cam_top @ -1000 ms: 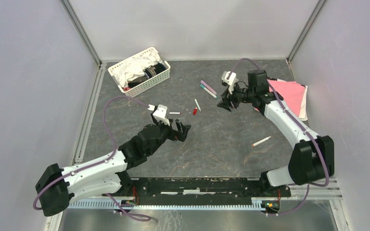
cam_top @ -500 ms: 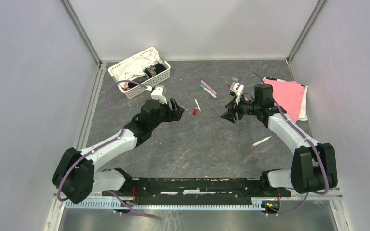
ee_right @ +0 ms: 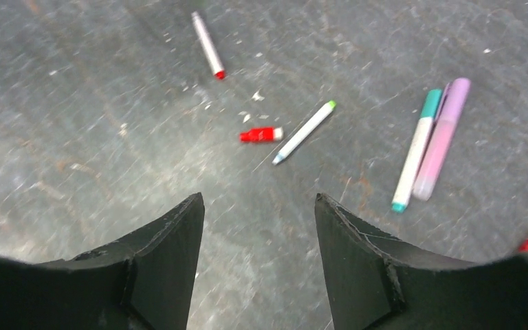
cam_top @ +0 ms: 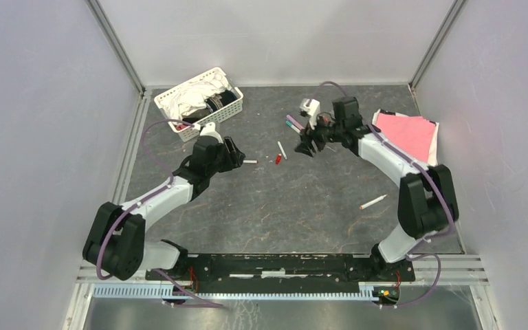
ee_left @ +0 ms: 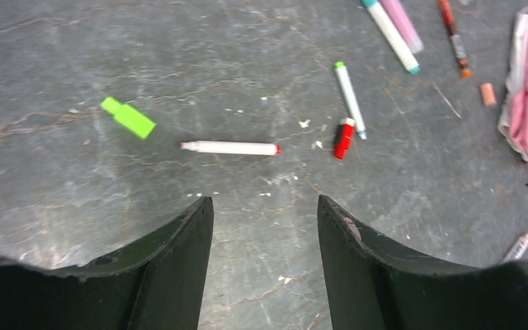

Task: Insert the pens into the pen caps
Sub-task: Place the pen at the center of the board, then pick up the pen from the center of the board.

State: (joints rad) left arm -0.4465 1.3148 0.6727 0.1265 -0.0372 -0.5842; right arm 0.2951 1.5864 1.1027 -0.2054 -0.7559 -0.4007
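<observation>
My left gripper is open and empty, just left of a white pen with a red tip. In the left wrist view that pen lies ahead of the jaws, with a green cap to its left and a red cap to its right. My right gripper is open and empty. In the right wrist view it hovers short of the red cap and a green-tipped pen. The teal pen and purple pen lie side by side.
A white basket of cloths stands at the back left. A pink cloth lies at the right. Another pen lies alone at the front right. A red-brown pen and an orange cap lie near the cloth.
My left gripper has moved back and to the left, ending beside the red-tipped pen. My right gripper swung left and back toward the teal and purple pens. Nothing was taken hold of.
</observation>
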